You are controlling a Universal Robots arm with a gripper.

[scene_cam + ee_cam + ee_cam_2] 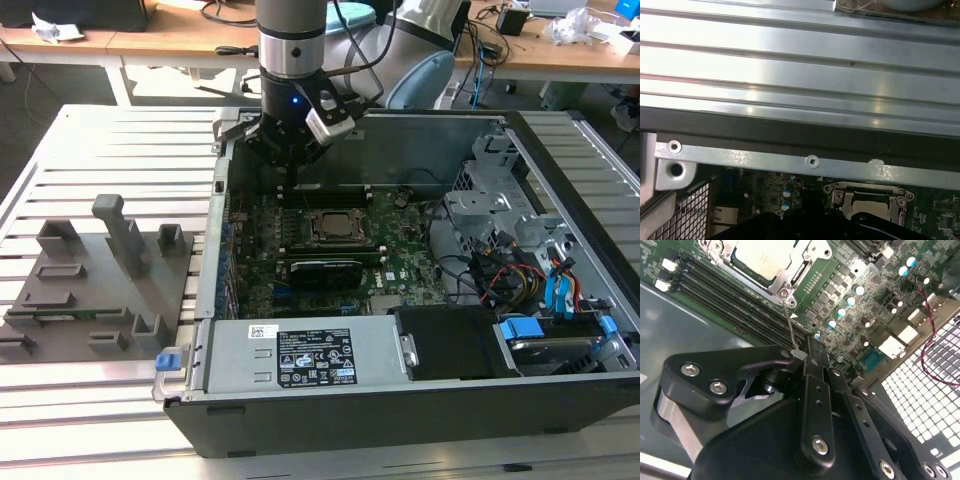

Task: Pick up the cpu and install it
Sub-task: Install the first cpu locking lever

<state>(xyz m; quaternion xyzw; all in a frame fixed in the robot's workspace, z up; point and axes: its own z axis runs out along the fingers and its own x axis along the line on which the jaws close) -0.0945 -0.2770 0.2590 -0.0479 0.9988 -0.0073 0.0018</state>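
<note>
Half the cpu (761, 259), perhaps seated.

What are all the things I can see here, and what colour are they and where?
computer case: one, black and grey, lying open on the slatted table.
motherboard: one, green, on the case floor.
cpu: one, silvery, sitting in its socket on the motherboard, inside the metal frame.
memory slots: a row, black, beside the socket.
power supply: one, grey with a label, along the case's near edge.
fixture tray: one, grey, upright pegs, on the table at the exterior view's left.
slatted table: one, silver, under everything.
desks: wooden, behind.
robot arm: one, grey and black, above the case's back corner.
gripper: one, black, above the motherboard near the socket.
</note>
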